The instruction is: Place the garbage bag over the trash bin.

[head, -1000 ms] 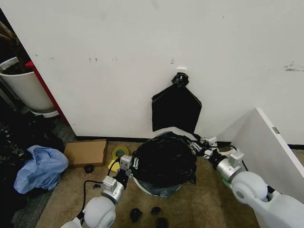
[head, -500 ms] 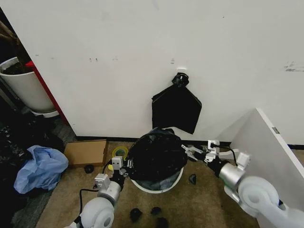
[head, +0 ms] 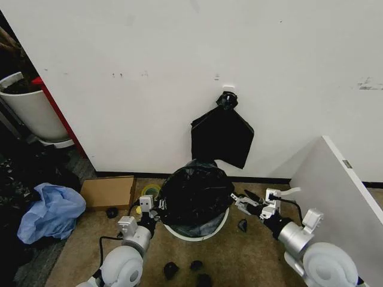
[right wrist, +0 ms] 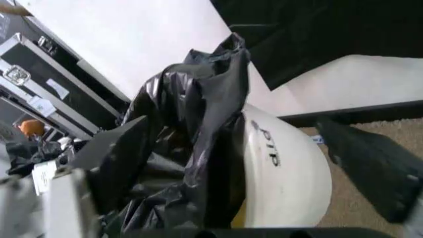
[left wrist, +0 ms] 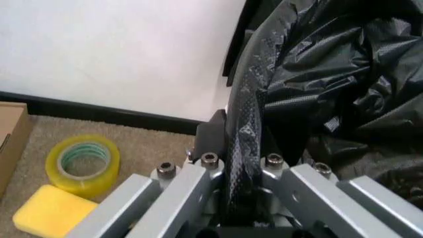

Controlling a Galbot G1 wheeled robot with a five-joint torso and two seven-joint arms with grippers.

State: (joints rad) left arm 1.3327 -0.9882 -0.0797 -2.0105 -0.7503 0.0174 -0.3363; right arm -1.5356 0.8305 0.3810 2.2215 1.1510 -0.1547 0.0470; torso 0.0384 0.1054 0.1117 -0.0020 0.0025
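Left end effector [head: 146, 206] clamped; right end effector [head: 247, 201] agape

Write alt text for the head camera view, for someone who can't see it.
A black garbage bag billows over a cream trash bin on the carpet by a white wall. The left pincer pinches the bag's edge; the right pincer sits open beside the bin.

floor [head: 257, 251]: tan carpet | on it: trash bin [head: 206, 228], cardboard box [head: 108, 192], tape roll [head: 151, 191]
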